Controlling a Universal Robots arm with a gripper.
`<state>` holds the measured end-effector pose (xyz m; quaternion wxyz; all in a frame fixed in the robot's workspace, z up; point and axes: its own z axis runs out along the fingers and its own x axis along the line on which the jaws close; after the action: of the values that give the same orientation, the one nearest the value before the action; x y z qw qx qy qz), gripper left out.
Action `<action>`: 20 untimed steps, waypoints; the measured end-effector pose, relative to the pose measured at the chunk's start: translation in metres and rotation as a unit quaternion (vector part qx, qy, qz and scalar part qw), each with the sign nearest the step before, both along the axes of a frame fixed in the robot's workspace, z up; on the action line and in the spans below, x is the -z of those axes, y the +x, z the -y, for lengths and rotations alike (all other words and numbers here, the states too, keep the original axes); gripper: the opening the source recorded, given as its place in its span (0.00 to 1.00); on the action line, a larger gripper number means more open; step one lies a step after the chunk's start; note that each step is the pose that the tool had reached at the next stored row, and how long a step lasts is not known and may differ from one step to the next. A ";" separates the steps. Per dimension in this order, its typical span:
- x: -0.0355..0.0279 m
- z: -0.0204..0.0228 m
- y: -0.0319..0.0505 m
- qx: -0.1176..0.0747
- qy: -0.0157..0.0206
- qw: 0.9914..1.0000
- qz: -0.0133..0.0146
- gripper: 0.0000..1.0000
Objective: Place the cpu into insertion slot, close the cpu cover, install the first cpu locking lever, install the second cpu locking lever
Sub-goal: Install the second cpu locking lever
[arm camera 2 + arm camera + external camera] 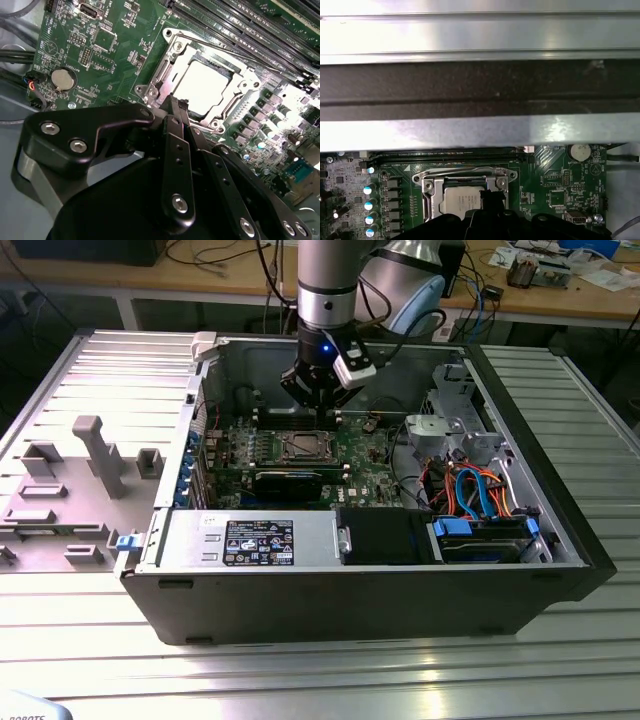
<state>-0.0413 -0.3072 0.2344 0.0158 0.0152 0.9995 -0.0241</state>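
Note:
The cpu [200,86] lies flat in its socket on the green motherboard [107,60], its silver top showing. The cpu cover [165,75], a silvery frame, lies down around it. In the first wrist view the cpu [461,201] sits inside the cover [465,178]. A thin wire lever [210,44] runs along one side of the socket. My gripper [178,107] hangs just above the socket's edge, its black fingers pressed together with nothing between them. In the exterior view the gripper [318,412] hovers over the socket [303,447] inside the open computer case.
Memory slots [250,30] run beside the socket. A coin battery [63,78] sits on the board. The case's metal wall [480,132] stands close behind the socket. A black card [290,480], a power supply [250,538] and drive cables [470,490] fill the case.

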 end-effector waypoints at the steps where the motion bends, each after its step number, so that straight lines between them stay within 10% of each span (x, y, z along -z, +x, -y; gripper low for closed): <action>1: 0.0000 0.0000 0.0000 0.000 0.000 1.000 0.000 0.11; 20: -0.0013 0.0071 -0.0001 0.000 0.000 1.000 0.000 0.11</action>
<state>-0.0413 -0.3142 0.2357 0.0157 0.0152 0.9995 -0.0243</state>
